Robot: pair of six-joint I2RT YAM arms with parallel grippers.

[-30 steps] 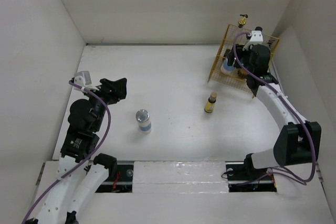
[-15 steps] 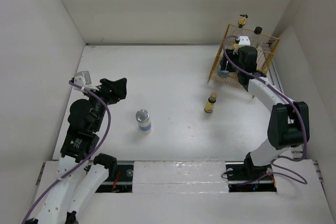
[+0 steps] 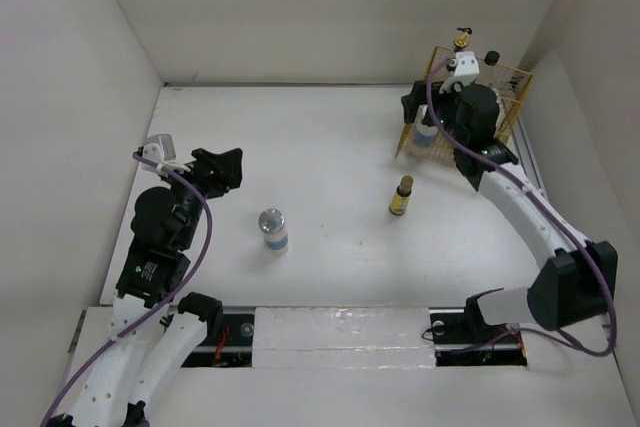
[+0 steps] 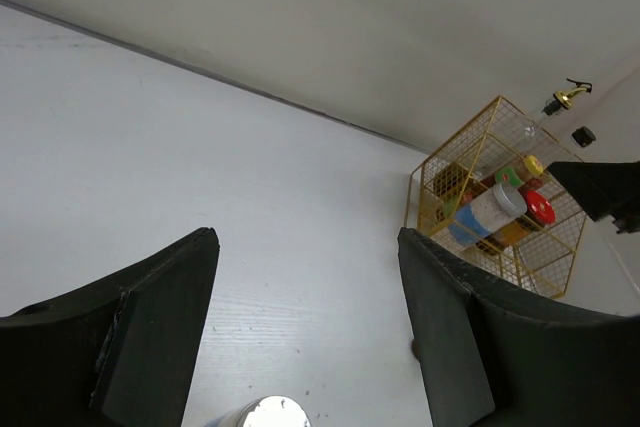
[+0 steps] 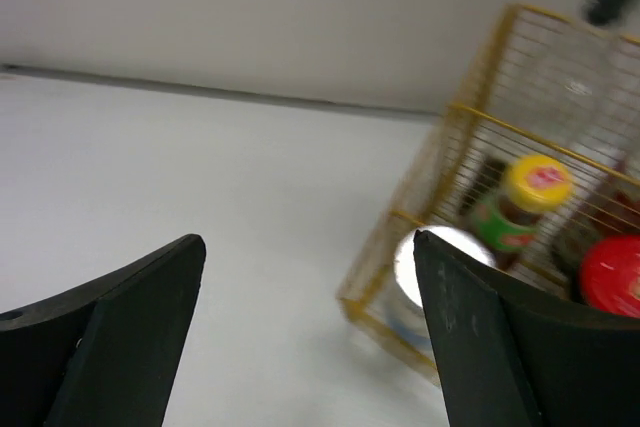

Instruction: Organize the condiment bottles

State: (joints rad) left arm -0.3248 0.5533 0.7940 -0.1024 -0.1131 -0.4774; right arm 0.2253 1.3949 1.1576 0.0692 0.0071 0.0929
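Both hands are spread wide and hold nothing. The right hand (image 3: 413, 109) hangs at the front-left corner of the yellow wire basket (image 3: 516, 87), which sits in the far right corner of the table (image 3: 320, 137). In the right wrist view, which is somewhat blurred, the silver lid of a white-blue shaker (image 5: 432, 255) shows just inside the basket's near wires. Behind it stands the yellow-capped sauce bottle (image 5: 527, 195), and the red-lidded jar (image 5: 610, 273) is to the right of both. The gold-spout clear bottle (image 3: 460, 41) rises above the basket's far rim, and the black-capped bottle (image 3: 491, 56) pokes up near it. In front of the basket, near it but apart, the small brown-capped yellow bottle (image 3: 402, 196) stands upright on the bare table.

The left hand (image 3: 222, 169) hovers over the left side of the table, well apart from the basket. The second shaker (image 3: 272, 229) stands upright near this hand, untouched. Its silver lid peeks in at the bottom edge of the left wrist view, between the two dark fingers (image 4: 130, 337).
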